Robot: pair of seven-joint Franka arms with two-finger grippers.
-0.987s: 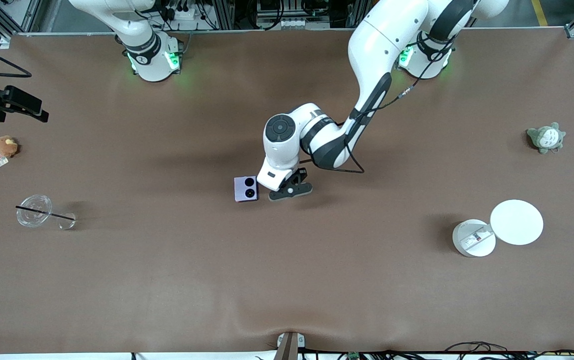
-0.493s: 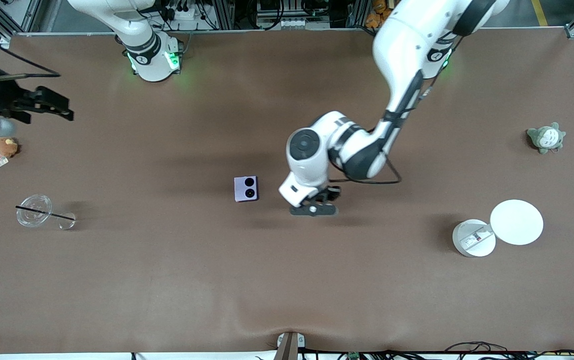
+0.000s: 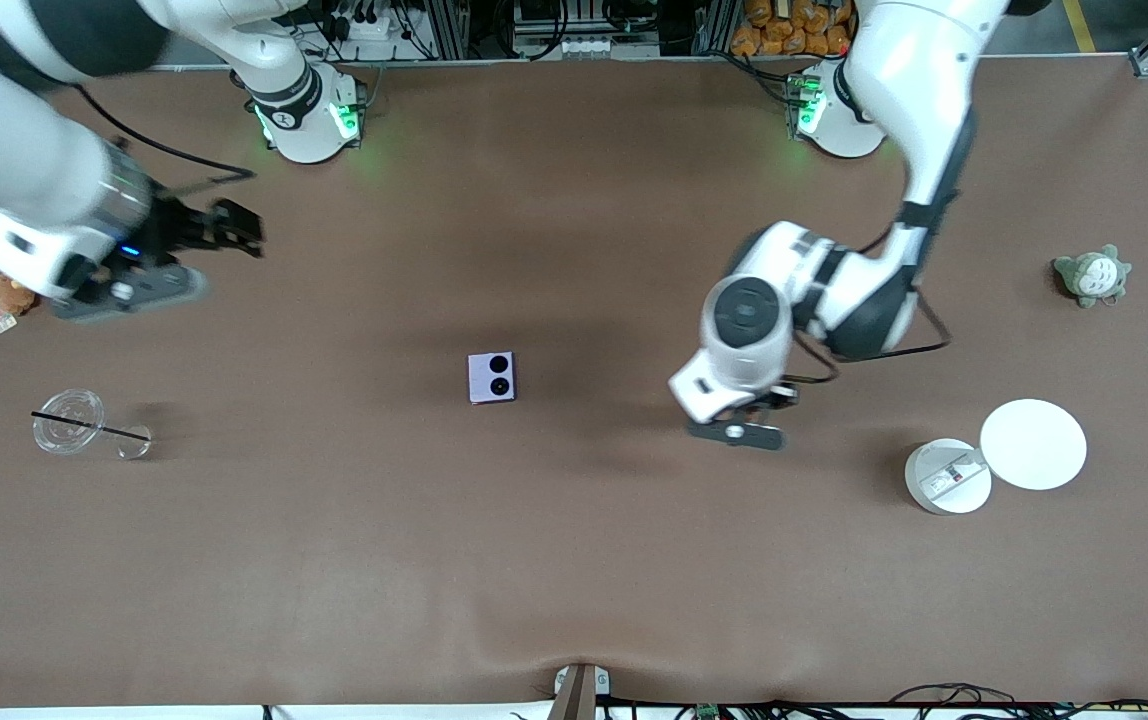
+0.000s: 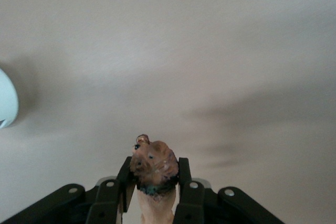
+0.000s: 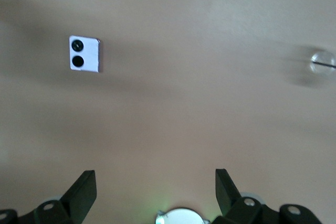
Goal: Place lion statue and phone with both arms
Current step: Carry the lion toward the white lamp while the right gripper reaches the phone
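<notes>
The phone [image 3: 492, 377], a pale lavender square with two black camera circles, lies flat mid-table; it also shows in the right wrist view [image 5: 85, 53]. My left gripper [image 3: 734, 432] hangs over bare table between the phone and the white discs. In the left wrist view it [image 4: 154, 170] is shut on the reddish-brown lion statue [image 4: 153, 162], whose head sticks out past the fingers. In the front view the hand hides the lion. My right gripper [image 3: 239, 228] is open and empty [image 5: 155, 179], over the table toward the right arm's end.
A brown plush [image 3: 11, 292] and a clear cup with a straw [image 3: 67, 422] lie at the right arm's end. A grey-green plush [image 3: 1092, 275] and two white discs [image 3: 1032, 444] [image 3: 947, 477] lie at the left arm's end.
My left gripper has moved from beside the phone toward the left arm's end, carrying the lion. My right arm has swung in from the table's edge. The phone stayed put.
</notes>
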